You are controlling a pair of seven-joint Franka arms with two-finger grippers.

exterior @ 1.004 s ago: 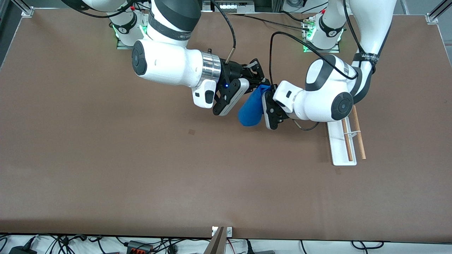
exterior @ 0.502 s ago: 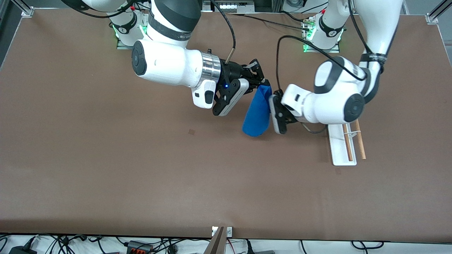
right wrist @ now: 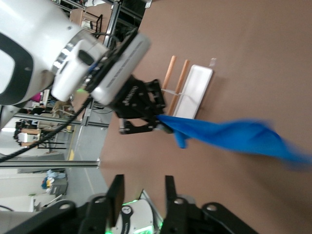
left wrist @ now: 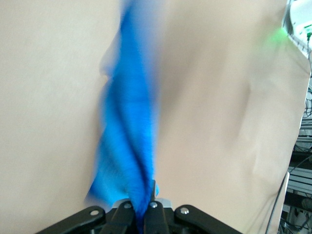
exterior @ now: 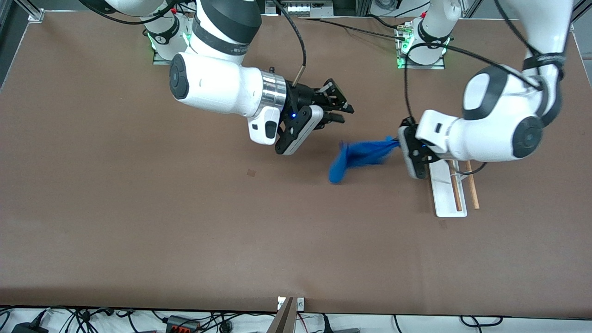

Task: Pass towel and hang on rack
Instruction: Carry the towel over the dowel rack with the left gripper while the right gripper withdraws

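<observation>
- Between the left gripper's point(exterior: 398, 141) closed fingers sits one corner of the towel point(exterior: 358, 156); the rest streams away from the jaws in mid-air, over the table point(exterior: 138, 222), toward the right arm's end.
- Half a second ago both grippers met at this cloth. Now the right gripper point(exterior: 343, 109) has let go and hangs apart, its fingers spread and empty, so the pass looks complete.
- Since then the left gripper has swung toward the rack point(exterior: 446, 194), which now stands just beside it on the table; I judge that only the hanging remains.
- The left wrist view shows the pinch itself: the towel point(left wrist: 127, 146) is bunched into a narrow twist at the fingertips point(left wrist: 151, 214).
- The right wrist view shows the right gripper's own fingers point(right wrist: 117, 192) parted around nothing, with the left gripper point(right wrist: 163, 126), the towel point(right wrist: 234, 137) and the rack's wooden rods point(right wrist: 175, 83) farther off.
</observation>
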